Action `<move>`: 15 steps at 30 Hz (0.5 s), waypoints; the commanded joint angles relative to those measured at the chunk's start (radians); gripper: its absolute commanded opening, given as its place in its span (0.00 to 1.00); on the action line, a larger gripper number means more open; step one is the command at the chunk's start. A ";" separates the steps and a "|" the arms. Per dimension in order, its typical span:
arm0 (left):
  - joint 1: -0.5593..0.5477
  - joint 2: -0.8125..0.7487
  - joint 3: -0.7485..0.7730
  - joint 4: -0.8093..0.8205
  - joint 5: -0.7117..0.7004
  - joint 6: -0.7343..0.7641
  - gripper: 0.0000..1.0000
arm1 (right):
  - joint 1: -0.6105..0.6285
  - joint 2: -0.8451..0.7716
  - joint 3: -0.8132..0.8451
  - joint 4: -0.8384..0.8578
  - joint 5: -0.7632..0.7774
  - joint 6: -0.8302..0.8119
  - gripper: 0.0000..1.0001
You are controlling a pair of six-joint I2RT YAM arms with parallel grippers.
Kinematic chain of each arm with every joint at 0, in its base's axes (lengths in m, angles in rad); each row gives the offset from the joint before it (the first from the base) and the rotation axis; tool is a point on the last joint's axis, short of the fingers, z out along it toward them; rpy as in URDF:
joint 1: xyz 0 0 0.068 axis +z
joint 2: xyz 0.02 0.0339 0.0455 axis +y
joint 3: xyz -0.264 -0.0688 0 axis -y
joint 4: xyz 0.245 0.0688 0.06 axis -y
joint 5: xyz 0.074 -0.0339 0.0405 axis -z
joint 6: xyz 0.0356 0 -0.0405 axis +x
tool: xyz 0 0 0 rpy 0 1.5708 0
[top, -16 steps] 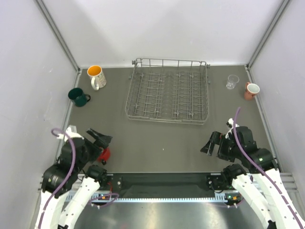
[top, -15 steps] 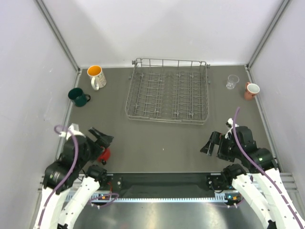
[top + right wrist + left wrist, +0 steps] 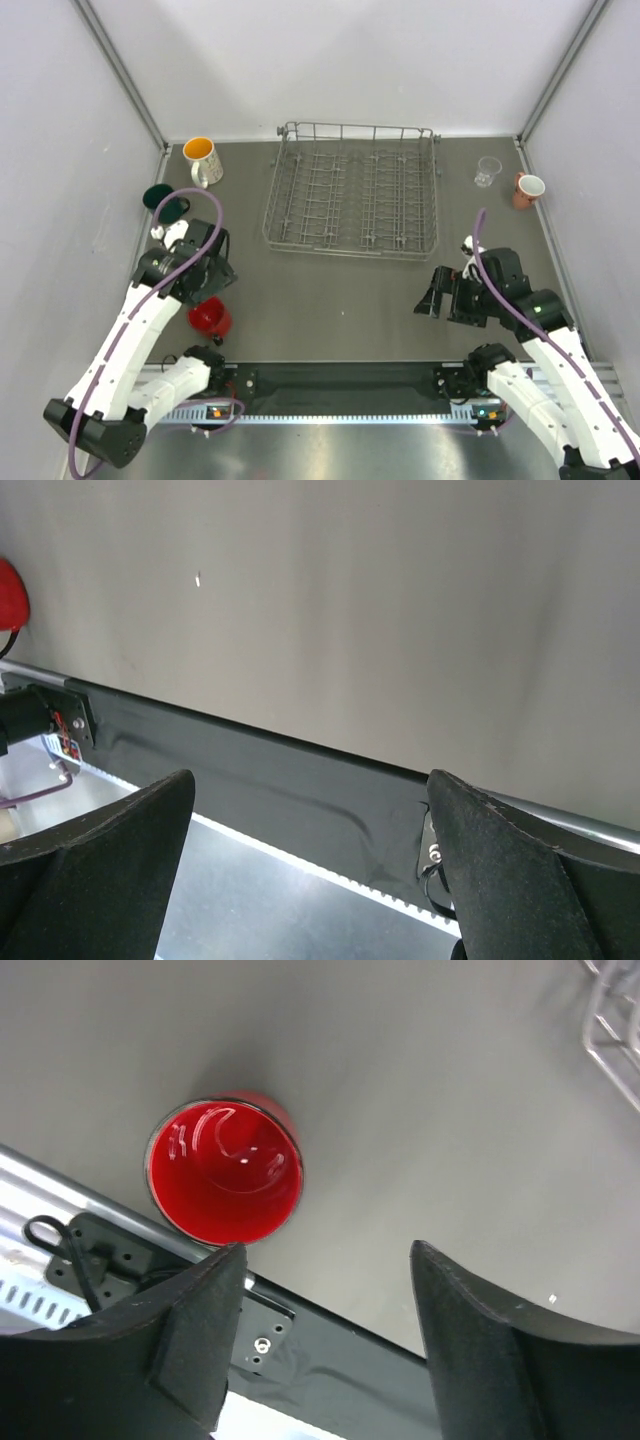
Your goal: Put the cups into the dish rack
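Note:
The red mug [image 3: 225, 1173] stands upright near the table's front left edge [image 3: 210, 317]. My left gripper [image 3: 212, 283] hovers just above and behind it, pointing down. In the left wrist view its jaws [image 3: 325, 1255] are open and empty, with the mug ahead of the left finger. The dish rack [image 3: 352, 190] sits empty at the back centre. The white speckled mug [image 3: 201, 160] and the dark green mug [image 3: 157, 197], partly hidden by my left arm, stand at the back left. The clear glass [image 3: 488, 171] and the salmon-pink mug [image 3: 527, 190] stand at the back right. My right gripper [image 3: 430, 303] is open and empty over the front right.
A black strip and a metal rail [image 3: 340, 385] run along the near edge between the arm bases. Grey walls close in the left, right and back sides. The red mug shows as a sliver [image 3: 8, 595] at the left edge of the right wrist view.
My left arm has swung up and forward from its base and now hangs over the red mug, with its jaws slightly narrower. The right gripper shifted a little to the left.

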 commanded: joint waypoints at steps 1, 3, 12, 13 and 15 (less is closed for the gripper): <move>0.000 0.030 0.010 -0.027 -0.065 -0.076 0.69 | -0.010 0.023 0.058 0.054 0.024 -0.025 1.00; 0.000 0.046 -0.032 -0.021 -0.055 -0.108 0.67 | -0.008 0.024 0.065 0.065 0.025 -0.033 1.00; 0.000 0.079 -0.131 0.093 -0.130 -0.131 0.55 | -0.010 0.015 0.093 0.062 0.050 -0.056 1.00; 0.000 0.089 -0.133 0.096 -0.133 -0.131 0.56 | -0.010 0.009 0.087 0.060 0.053 -0.055 1.00; 0.000 0.112 -0.145 0.108 -0.136 -0.133 0.57 | -0.010 0.002 0.082 0.059 0.050 -0.050 1.00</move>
